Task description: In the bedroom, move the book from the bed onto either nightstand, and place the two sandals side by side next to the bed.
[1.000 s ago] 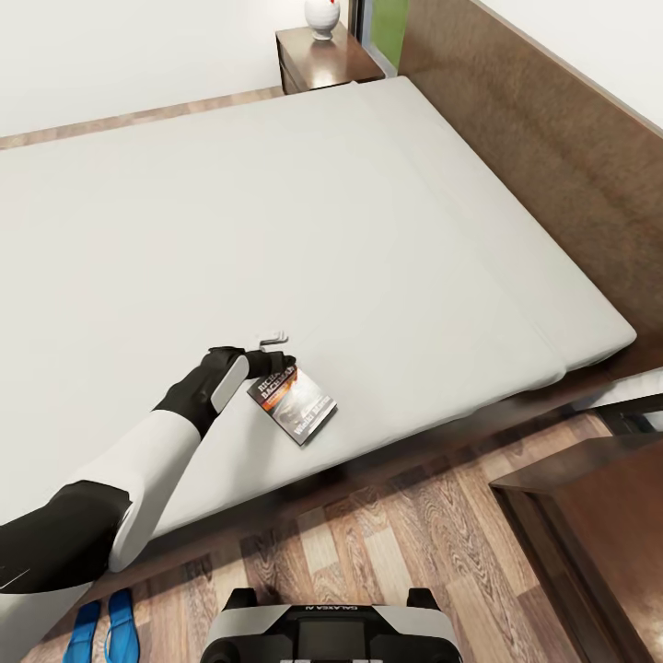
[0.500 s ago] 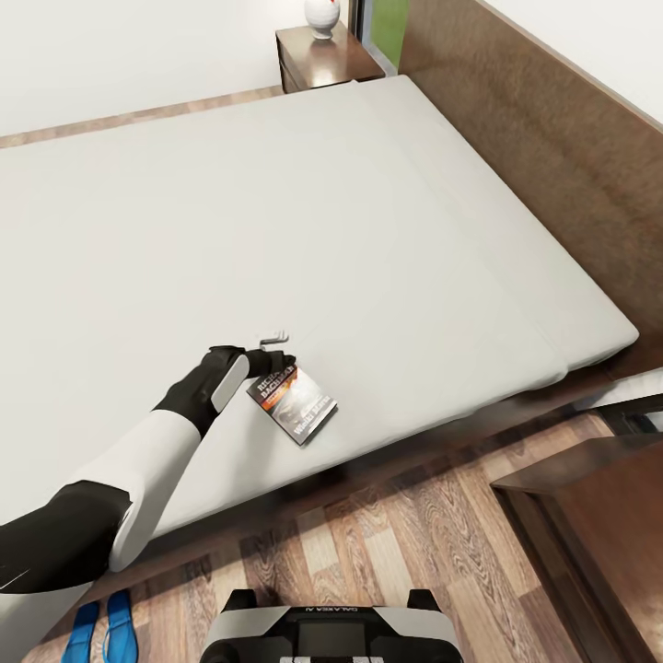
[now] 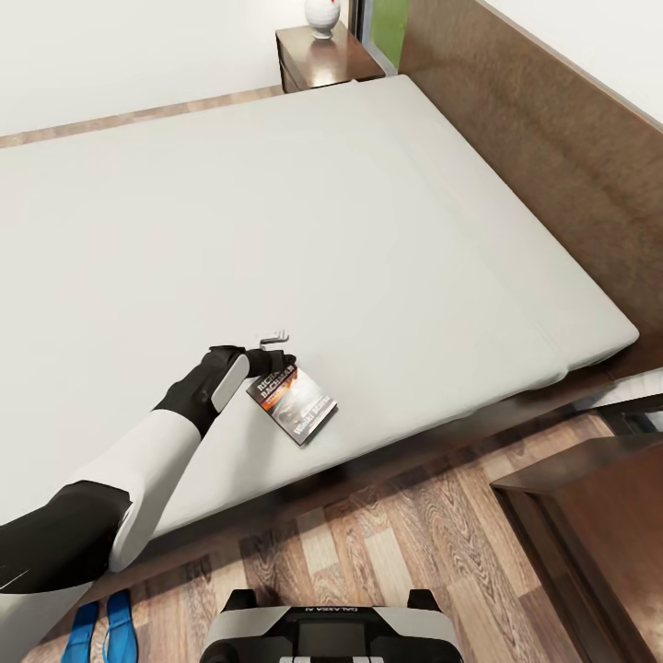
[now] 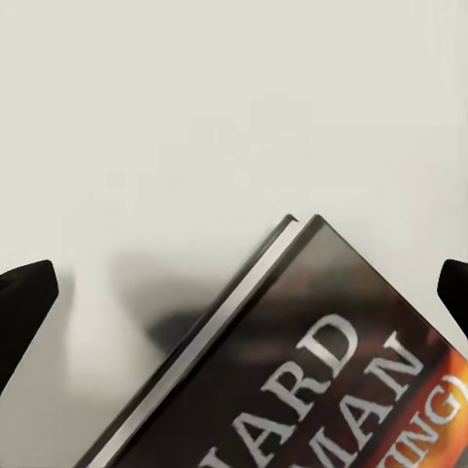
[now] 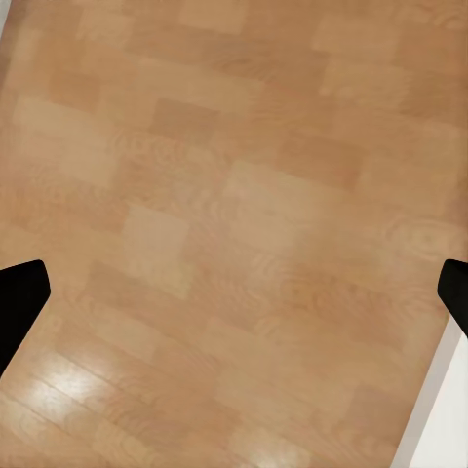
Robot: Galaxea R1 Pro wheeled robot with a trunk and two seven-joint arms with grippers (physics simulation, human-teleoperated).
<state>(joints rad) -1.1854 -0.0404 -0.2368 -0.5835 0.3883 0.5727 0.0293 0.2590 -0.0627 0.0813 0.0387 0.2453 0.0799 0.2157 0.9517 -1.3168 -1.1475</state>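
The book (image 3: pixel 293 402), a dark paperback with an orange band and white lettering, lies flat on the bed's grey mattress (image 3: pixel 276 203) near its front edge. My left gripper (image 3: pixel 274 350) is low over the mattress, open, with its fingers either side of the book's far corner. In the left wrist view the book (image 4: pixel 322 380) has that corner between the wide-apart fingertips (image 4: pixel 21 302) of the left gripper (image 4: pixel 234 292). The two blue sandals (image 3: pixel 99 631) lie side by side on the floor beside the bed. A nightstand (image 3: pixel 322 57) stands at the far corner. My right gripper (image 5: pixel 234 292) is open over the wood floor.
A white vase (image 3: pixel 322 17) stands on the far nightstand. The brown headboard (image 3: pixel 552 138) runs along the right. A dark-brown wooden cabinet (image 3: pixel 589 516) stands at lower right on the plank floor (image 3: pixel 414 534). My base (image 3: pixel 327 631) is close to the bed's front edge.
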